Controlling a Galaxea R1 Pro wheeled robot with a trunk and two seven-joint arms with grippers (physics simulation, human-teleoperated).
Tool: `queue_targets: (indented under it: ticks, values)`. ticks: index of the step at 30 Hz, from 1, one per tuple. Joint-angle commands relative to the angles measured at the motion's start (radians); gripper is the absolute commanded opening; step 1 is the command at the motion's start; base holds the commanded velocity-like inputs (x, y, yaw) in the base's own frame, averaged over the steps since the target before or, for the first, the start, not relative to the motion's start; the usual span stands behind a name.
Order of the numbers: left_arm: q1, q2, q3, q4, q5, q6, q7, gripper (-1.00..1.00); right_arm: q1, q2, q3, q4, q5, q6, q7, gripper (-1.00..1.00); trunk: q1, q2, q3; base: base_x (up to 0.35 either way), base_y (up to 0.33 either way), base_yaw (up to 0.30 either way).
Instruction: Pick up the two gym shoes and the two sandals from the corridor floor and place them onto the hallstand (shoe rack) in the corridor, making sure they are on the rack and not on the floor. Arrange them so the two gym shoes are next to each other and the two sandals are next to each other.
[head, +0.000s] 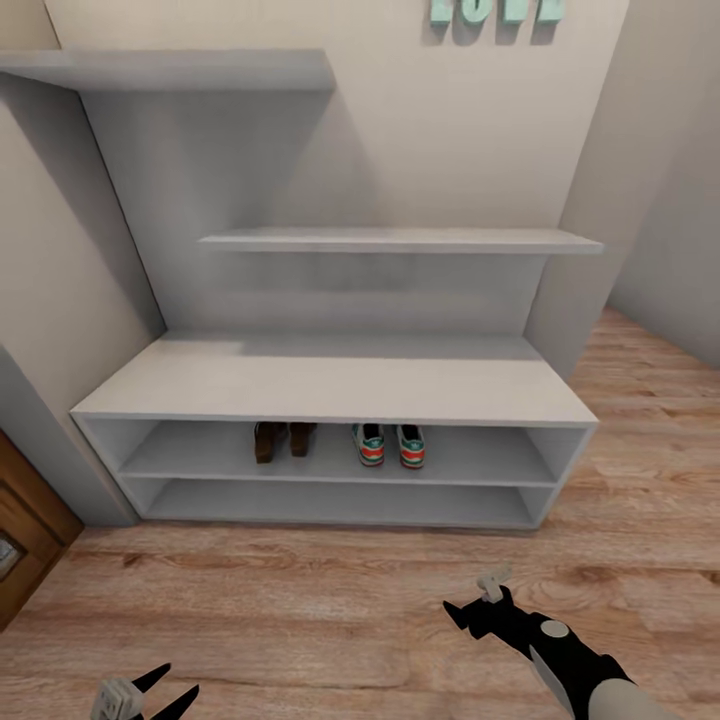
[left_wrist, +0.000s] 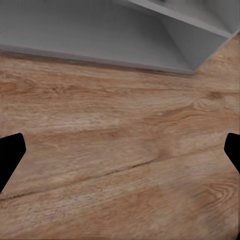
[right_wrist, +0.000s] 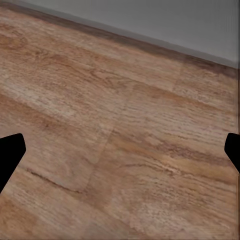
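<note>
Fingers on both arms are spread and hold nothing: the left gripper (head: 165, 690) sits at lower left of the frame, the right gripper (head: 478, 606) at lower right, both above bare corridor floor (head: 330, 610). Up at frame centre, the sandals (head: 283, 439) and gym shoes (head: 389, 445) stand paired side by side on the upper shelf of the hallstand (head: 330, 385), well apart from either hand, so the arranging looks finished.

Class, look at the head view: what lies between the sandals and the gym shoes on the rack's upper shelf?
Nothing: a short bare stretch of shelf separates the sandals from the gym shoes, seen in the head view.
</note>
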Motion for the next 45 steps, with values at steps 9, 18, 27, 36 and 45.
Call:
queue_targets:
  ticks: [9,18,27,36,45]
  values:
    - [-0.001,-0.008,-0.006,0.025,-0.008,-0.015,0.004,1.0,0.018,-0.007,0.001,0.001,0.008,-0.007,-0.003,1.0,-0.035,0.063,0.027,0.0,0.0,0.0]
    - [-0.001,0.001,0.003,0.056,-0.009,-0.031,0.052,1.0,0.081,-0.008,0.002,0.069,0.008,-0.022,-0.003,1.0,-0.069,0.126,0.056,0.0,0.0,0.0]
    - [-0.001,0.0,0.003,0.061,-0.009,-0.036,0.108,1.0,0.101,-0.008,0.001,0.187,0.008,-0.13,-0.005,1.0,-0.104,0.189,0.084,0.0,0.0,0.0]
    - [-0.001,0.001,0.002,0.102,-0.01,-0.038,0.126,1.0,0.162,-0.008,0.002,0.221,0.009,-0.211,-0.006,1.0,-0.138,0.252,0.112,0.0,0.0,0.0]
    - [0.008,0.004,0.003,0.164,-0.011,-0.068,0.149,1.0,0.225,-0.008,0.004,0.228,0.013,-0.223,-0.003,1.0,-0.173,0.315,0.14,0.0,0.0,0.0]
